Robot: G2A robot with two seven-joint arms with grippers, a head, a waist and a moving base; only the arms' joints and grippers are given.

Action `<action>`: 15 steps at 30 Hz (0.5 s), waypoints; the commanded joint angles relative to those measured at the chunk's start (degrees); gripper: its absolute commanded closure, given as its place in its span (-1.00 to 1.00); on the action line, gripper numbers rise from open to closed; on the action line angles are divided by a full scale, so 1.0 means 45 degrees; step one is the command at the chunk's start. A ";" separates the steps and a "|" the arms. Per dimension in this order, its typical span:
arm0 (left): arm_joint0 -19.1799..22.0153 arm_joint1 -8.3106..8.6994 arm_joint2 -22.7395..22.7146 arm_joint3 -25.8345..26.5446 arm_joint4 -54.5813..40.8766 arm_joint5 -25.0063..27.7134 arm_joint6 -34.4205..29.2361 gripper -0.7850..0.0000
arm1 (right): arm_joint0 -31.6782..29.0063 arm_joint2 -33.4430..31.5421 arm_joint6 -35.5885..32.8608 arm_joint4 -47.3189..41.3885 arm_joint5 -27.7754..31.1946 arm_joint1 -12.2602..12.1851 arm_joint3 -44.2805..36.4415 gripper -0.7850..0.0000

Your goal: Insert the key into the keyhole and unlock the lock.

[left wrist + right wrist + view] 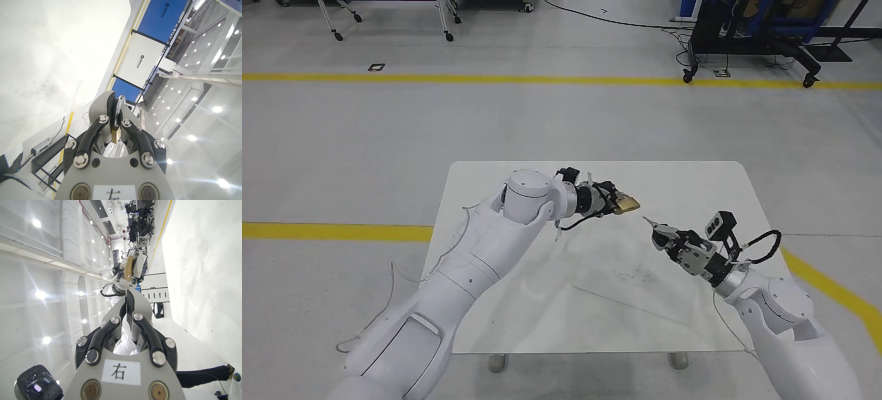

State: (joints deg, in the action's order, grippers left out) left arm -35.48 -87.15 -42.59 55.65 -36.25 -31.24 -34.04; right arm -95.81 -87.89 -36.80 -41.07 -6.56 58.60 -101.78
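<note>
Listener: Grippers first, please. How do they stand?

Describer: The left gripper (115, 100) is pressed together on a brass-coloured metal padlock with a silver shackle (129, 267). Its pale fingers (98, 109) clamp the shackle between dark ribbed pads. In the top view, the brass body juts out past the fingertips toward the other arm.

Listener: And the other one?

Describer: The right gripper (128, 295) is also closed. It pinches a thin silver metal key (649, 222), and only the narrow blade pokes out beyond the fingertips. Seen from its own wrist, the blade is edge-on, a fine bright line.

Listener: Where are key and lock relative to each other?

Describer: Both are held in the air above the white rectangular table (702, 190), roughly over its middle. The key's tip points at the padlock. The padlock's end face is turned toward the key and carries a small round silver spot (128, 276). In the top view, the tip is just beside the brass body, with a slight gap between them. Whether they touch cannot be told from the right wrist view.

Listener: Anything beyond the table?

Describer: Grey floor, crossed by a yellow painted line (542, 78).
</note>
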 commanded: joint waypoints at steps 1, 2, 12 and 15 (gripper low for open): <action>0.0218 -0.0225 0.0314 -0.0281 -0.0046 0.0108 0.0294 1.00 | -0.0040 0.0074 0.0238 -0.0292 -0.0211 0.0035 -0.0146 1.00; 0.0300 -0.0336 0.0434 -0.0413 -0.0140 0.0178 0.0355 1.00 | -0.0023 0.0092 0.0404 -0.0438 -0.0300 0.0053 -0.0183 1.00; 0.0923 -0.1013 0.0967 -0.1527 -0.0162 0.0756 0.0917 1.00 | 0.0556 0.0194 0.0865 -0.1123 -0.0807 0.0159 0.0255 1.00; 0.0986 -0.1095 0.1075 -0.1630 0.0108 0.0783 0.0912 1.00 | 0.0657 0.0166 0.1254 -0.1315 -0.0721 0.0204 0.0357 1.00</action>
State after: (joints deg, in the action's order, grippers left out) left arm -31.10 -91.99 -37.91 48.40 -36.16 -27.63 -29.86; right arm -92.95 -87.16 -31.68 -46.80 -9.86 59.46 -100.25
